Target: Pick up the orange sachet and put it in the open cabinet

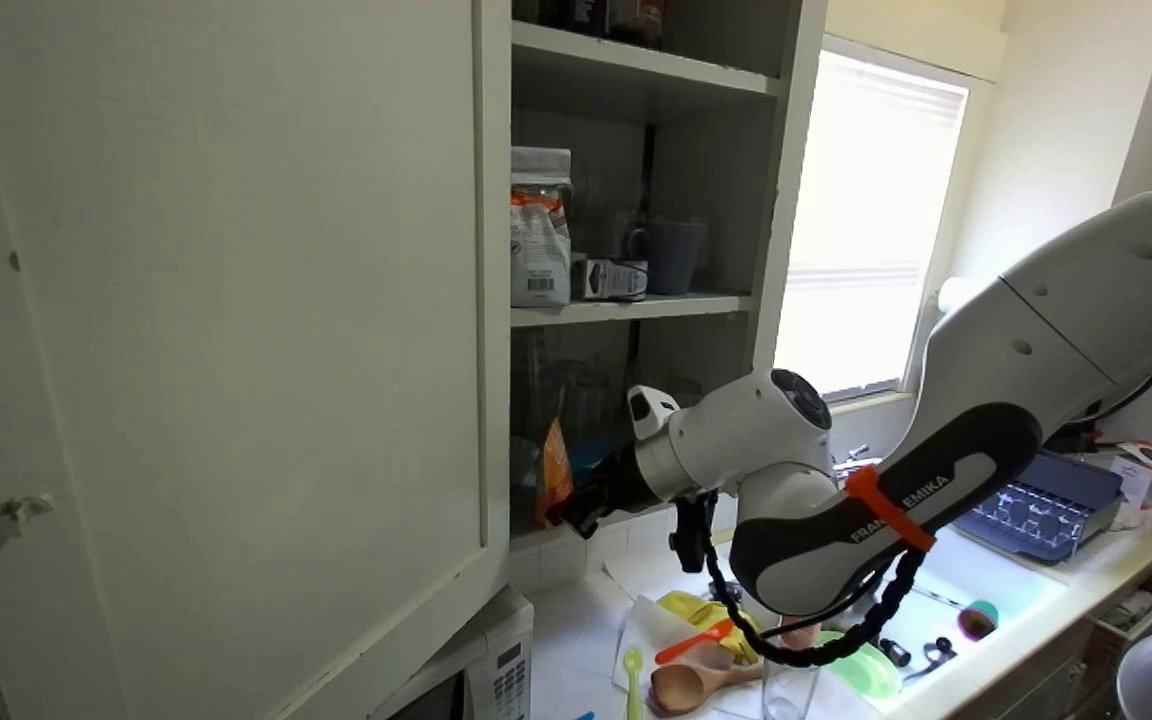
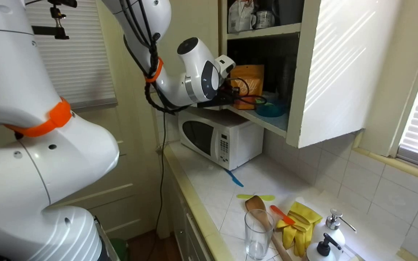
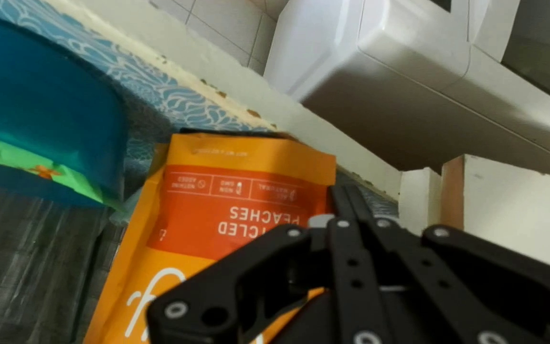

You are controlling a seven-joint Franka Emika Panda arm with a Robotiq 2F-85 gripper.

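Note:
The orange sachet (image 3: 237, 215) stands inside the open cabinet (image 2: 306, 72), on its lowest shelf, next to a teal bowl (image 3: 50, 100). Both exterior views show the sachet (image 1: 554, 465) there, upright or leaning slightly. My gripper (image 3: 350, 191) is shut, its fingers together with nothing visible between them. Its fingertips lie right beside the sachet's edge in the wrist view; whether they touch it I cannot tell. The lower part of the sachet (image 2: 252, 79) is partly hidden by the gripper and cables.
The cabinet's large white door (image 1: 236, 300) stands wide in the foreground. A white microwave (image 2: 227, 134) sits below the shelf. On the counter lie yellow gloves (image 2: 299, 224), a wooden spoon (image 2: 255, 204) and a drinking glass (image 2: 258, 235). A bag (image 1: 540, 235) stands on the shelf above.

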